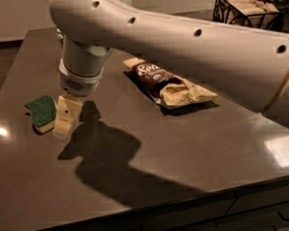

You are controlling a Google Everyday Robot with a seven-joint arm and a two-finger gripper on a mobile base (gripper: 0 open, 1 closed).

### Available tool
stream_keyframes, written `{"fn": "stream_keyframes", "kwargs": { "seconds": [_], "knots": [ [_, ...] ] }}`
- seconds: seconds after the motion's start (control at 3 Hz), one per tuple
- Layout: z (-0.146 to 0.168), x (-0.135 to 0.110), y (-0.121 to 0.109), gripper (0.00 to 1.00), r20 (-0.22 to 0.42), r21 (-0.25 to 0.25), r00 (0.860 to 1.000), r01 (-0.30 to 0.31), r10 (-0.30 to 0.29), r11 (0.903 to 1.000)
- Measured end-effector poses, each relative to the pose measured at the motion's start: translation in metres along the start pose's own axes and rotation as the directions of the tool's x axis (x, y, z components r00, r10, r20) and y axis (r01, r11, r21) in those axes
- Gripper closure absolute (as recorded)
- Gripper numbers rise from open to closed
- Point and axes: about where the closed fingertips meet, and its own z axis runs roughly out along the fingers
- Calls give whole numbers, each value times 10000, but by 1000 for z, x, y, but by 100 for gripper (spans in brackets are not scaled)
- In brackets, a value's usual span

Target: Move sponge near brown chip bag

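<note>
The sponge point(41, 112), dark green on top with a pale yellow foam body, lies on the dark table at the left. The brown chip bag point(168, 83), dark brown with cream-yellow ends and white lettering, lies flat near the table's middle, well to the right of the sponge. My gripper point(65, 116) hangs from the white arm just right of the sponge, its pale yellow fingers pointing down close beside the sponge's right edge. The sponge rests on the table, not lifted.
The dark brown table point(151, 161) has its front edge near the bottom, with drawers below. A black wire basket point(245, 7) stands at the back right. The arm point(179, 42) crosses above the bag and hides the far left of the table.
</note>
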Motion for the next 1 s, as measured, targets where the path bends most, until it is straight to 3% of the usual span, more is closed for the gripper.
{"fn": "stream_keyframes", "kwargs": {
  "seconds": [0.67, 1.0],
  "knots": [
    [46, -46, 20, 0, -442, -386, 9968, 646, -663, 9972],
    [61, -53, 14, 18, -747, -674, 9929, 881, -931, 9938]
  ]
}}
